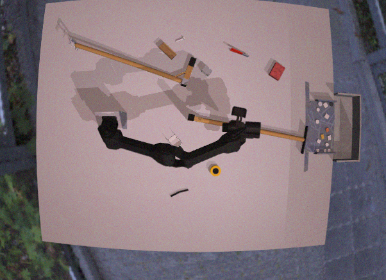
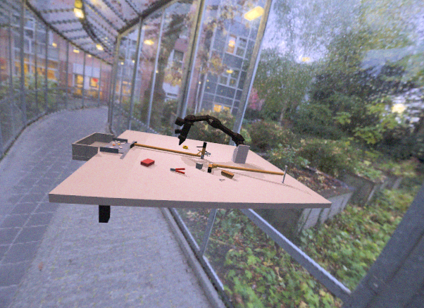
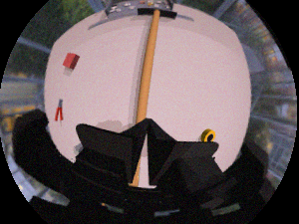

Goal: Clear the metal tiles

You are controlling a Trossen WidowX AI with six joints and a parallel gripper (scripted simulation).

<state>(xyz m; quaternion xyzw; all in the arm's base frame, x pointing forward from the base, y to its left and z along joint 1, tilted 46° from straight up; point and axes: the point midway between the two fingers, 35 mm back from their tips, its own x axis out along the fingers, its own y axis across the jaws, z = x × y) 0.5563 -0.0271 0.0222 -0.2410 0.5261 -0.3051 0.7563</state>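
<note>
My gripper (image 2: 180, 144) (image 3: 149, 120) is shut and empty, pointing down above the scraper's shaft. The long scraper (image 1: 282, 135) (image 2: 158, 148) (image 3: 148, 69) lies on the table, its black-tipped grip (image 1: 191, 117) (image 2: 203, 149) standing up at the near end. Its black blade (image 1: 304, 141) (image 3: 156, 13) is at the near edge of the steel bench plate (image 1: 311, 120). Several small tiles lie on the plate, mostly white, with an orange tile (image 1: 327, 130) and a yellow one (image 1: 322, 136). The catch box (image 1: 356, 128) (image 2: 84, 152) adjoins the plate's far end; no tiles show inside.
A long rake (image 1: 128, 60) (image 2: 246, 169) lies on the side with the red block (image 1: 277, 71) (image 2: 147, 162) (image 3: 71, 61), red-handled pliers (image 1: 236, 51) (image 3: 59, 112), wooden block (image 1: 167, 50) and grey block (image 1: 205, 69). A yellow roll (image 1: 215, 170) (image 3: 207, 135) and black strip (image 1: 183, 191) lie opposite.
</note>
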